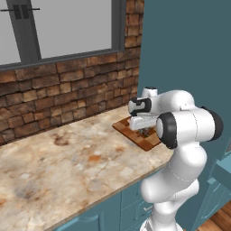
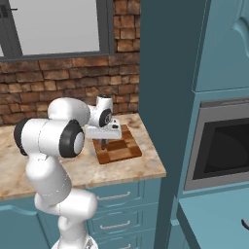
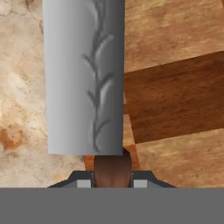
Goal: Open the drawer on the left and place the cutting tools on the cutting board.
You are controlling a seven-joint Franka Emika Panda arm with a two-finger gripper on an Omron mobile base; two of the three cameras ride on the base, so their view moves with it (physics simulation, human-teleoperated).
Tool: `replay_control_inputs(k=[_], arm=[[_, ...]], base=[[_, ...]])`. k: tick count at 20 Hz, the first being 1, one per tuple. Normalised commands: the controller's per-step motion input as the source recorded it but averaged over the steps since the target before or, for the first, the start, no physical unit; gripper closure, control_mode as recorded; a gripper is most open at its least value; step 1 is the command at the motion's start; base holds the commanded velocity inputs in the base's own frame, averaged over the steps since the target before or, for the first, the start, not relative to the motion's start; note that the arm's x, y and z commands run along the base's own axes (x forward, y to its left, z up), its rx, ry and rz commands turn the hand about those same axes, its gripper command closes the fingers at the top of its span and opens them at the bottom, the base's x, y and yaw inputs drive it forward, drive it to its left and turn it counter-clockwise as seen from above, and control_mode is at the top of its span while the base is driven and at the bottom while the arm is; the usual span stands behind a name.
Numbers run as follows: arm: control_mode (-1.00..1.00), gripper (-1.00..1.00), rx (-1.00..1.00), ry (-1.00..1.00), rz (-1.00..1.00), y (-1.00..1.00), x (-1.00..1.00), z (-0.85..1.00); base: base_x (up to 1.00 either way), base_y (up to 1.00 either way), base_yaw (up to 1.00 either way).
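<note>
One knife (image 3: pixel 85 78), silver-bladed with a brown handle, was pinched by that handle between the two fingertips (image 3: pixel 81 180) of the gripper (image 3: pixel 112 181), its blade held roughly level over the edge of the cutting board (image 2: pixel 121 148). The board lay flat on the marbled counter (image 1: pixel 54 167), near the brick wall (image 1: pixel 58 90) and beside the tall teal cabinet (image 2: pixel 165 97), with the hand hanging just above it.

Silver-bladed, brown-handled knife (image 3: pixel 83 78) roughly level over checkered cutting board (image 3: pixel 175 96).
</note>
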Motion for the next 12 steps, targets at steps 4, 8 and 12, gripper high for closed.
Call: replay_control_inputs(k=[4, 8, 12], arm=[[-1.00, 1.00, 0.00, -0.01, 0.15, 0.00, 0.00, -0.18], [-1.00, 1.00, 0.00, -0.05, 0.12, 0.00, 0.01, -0.28], [-1.00, 1.00, 0.00, -0.03, 0.07, -0.02, 0.01, -0.08]], base=[[0.00, 0.00, 0.00], [0.00, 0.00, 0.00], [0.00, 0.00, 0.00]])
